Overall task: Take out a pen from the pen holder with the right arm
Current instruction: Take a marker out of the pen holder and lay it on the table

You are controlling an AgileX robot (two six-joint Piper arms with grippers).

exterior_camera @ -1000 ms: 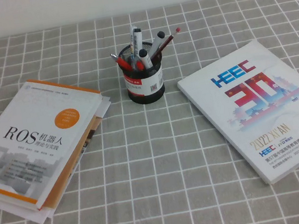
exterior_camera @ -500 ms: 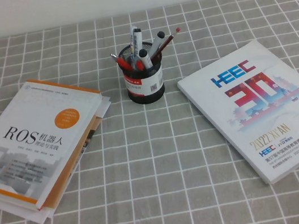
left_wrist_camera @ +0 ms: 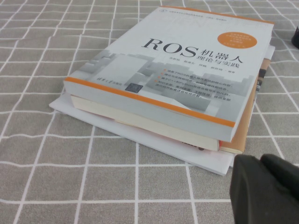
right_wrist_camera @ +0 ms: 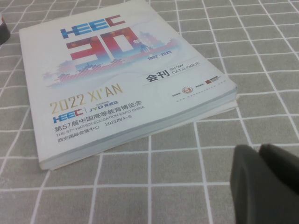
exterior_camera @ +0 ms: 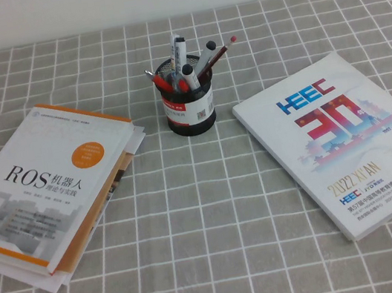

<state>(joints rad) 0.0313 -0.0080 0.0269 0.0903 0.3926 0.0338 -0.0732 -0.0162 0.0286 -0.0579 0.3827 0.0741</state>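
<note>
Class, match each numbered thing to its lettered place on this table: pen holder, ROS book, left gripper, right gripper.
1 pen holder
2 ROS book
3 left gripper
4 right gripper

A near the HEEC catalogue, shut
B topmost on the left pile
C between pile and catalogue
D near the ROS pile, shut

Pairs: 1-C, 2-B, 3-D, 4-A

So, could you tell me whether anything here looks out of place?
Only the book stack beside the left gripper is fanned unevenly. The pen holder stands upright, pens leaning; the catalogue lies flat by the right gripper.
</note>
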